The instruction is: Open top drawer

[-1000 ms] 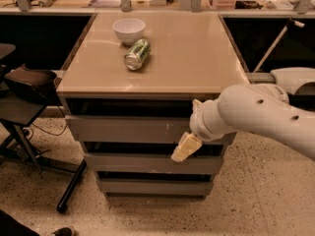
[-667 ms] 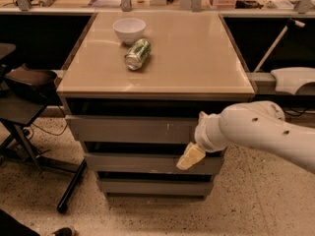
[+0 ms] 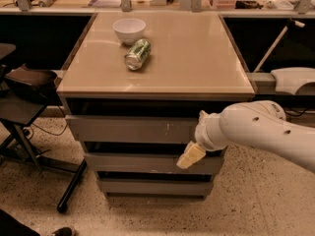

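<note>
Right of centre on the cabinet front, the gripper [image 3: 191, 156] hangs off the white arm [image 3: 266, 132], which comes in from the right edge. Its cream tip points down-left and overlaps the dark gap under the top drawer [image 3: 128, 129] and the upper edge of the second drawer front [image 3: 142, 163]. Can't tell whether it touches either. Gripper state: wide open, and nothing visibly held.

Top drawer is the tallest grey panel, directly under the beige cabinet top [image 3: 197, 58], with a dark slot between them. Whitish scratches [image 3: 167, 128] sit right of centre on it, just left of the wrist. How far out the drawer is, can't tell. Third drawer front [image 3: 152, 187] is lowest.

On top, left of centre: white bowl [image 3: 129, 30] upright, and green can [image 3: 137, 54] on its side just near of it. Black chair [image 3: 19, 97] stands on the left.
</note>
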Robot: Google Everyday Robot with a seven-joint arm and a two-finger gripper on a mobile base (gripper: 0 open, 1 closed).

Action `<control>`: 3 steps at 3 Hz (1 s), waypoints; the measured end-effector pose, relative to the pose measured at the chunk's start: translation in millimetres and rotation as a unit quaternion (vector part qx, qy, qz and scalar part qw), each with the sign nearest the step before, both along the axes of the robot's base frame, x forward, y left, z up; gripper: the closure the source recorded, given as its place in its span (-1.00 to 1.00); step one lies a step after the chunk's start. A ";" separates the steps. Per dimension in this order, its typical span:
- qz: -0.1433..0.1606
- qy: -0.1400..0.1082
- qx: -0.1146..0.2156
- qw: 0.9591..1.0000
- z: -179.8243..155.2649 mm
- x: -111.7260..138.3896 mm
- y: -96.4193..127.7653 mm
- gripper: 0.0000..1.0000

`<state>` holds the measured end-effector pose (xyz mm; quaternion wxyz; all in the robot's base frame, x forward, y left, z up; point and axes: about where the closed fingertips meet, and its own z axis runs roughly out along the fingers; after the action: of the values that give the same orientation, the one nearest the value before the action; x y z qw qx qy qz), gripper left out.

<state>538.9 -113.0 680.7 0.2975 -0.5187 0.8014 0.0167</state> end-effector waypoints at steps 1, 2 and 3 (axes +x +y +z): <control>0.002 -0.006 -0.027 1.000 0.2 8.3 5.1 -1.00; 0.014 -0.015 -0.077 0.997 -12.8 18.7 20.6 -1.00; 0.022 -0.027 -0.087 0.996 -11.2 28.7 37.3 -1.00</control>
<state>567.6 -75.7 669.5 0.2724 -0.5600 0.7800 -0.0608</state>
